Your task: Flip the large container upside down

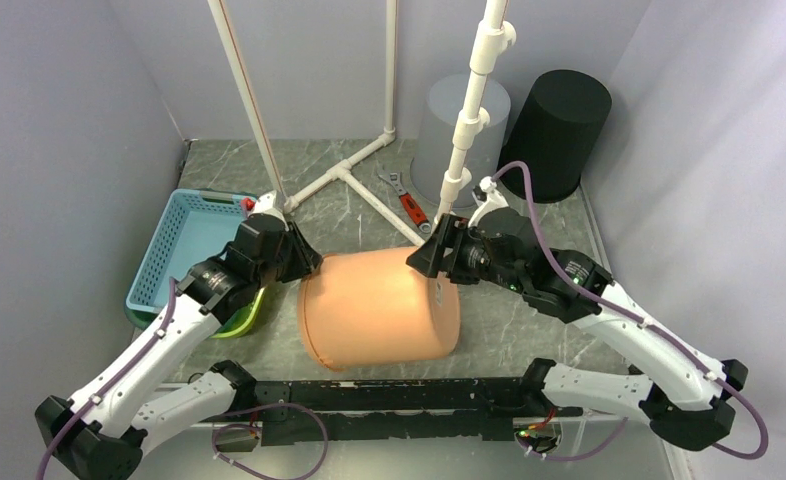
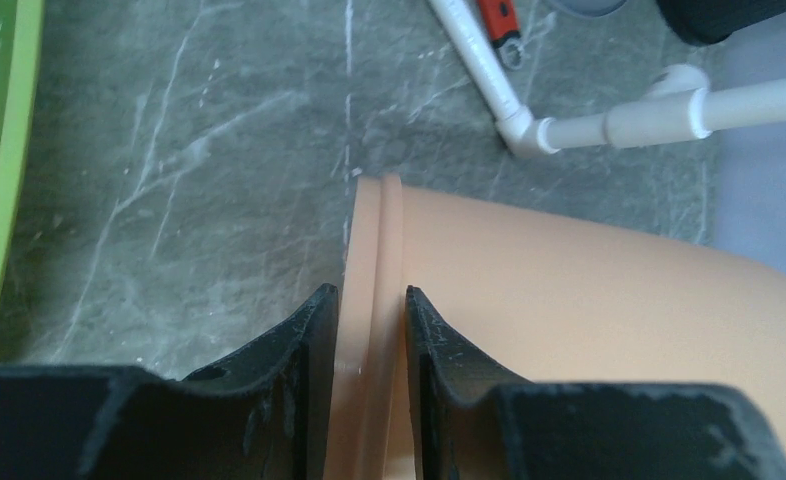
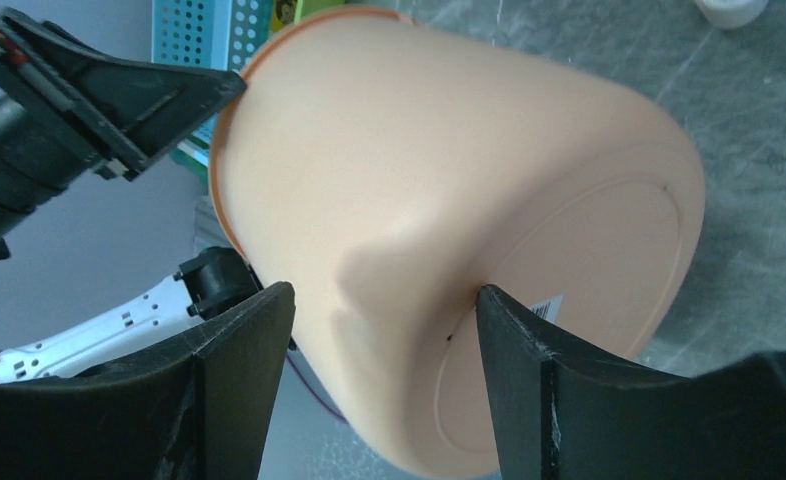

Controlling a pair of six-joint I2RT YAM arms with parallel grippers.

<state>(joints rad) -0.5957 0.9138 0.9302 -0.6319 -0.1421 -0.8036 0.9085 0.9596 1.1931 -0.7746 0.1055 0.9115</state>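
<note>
The large peach container (image 1: 379, 305) lies on its side in the middle of the table, its mouth to the left and its base to the right. My left gripper (image 1: 304, 262) is shut on the rim (image 2: 379, 250) at the top of the mouth, one finger inside and one outside; the wrist view shows it as well (image 2: 369, 292). My right gripper (image 1: 431, 260) is open at the upper edge of the base. In the right wrist view (image 3: 386, 292) its fingers straddle the corner between wall and base of the container (image 3: 449, 170). One fingertip (image 3: 489, 300) rests against the base.
A blue basket (image 1: 184, 240) and a green bowl (image 1: 239, 315) sit at the left. A white pipe frame (image 1: 354, 185) and a red-handled wrench (image 1: 406, 200) lie behind the container. A grey cylinder (image 1: 464, 125) and a black cylinder (image 1: 564, 130) stand at the back right.
</note>
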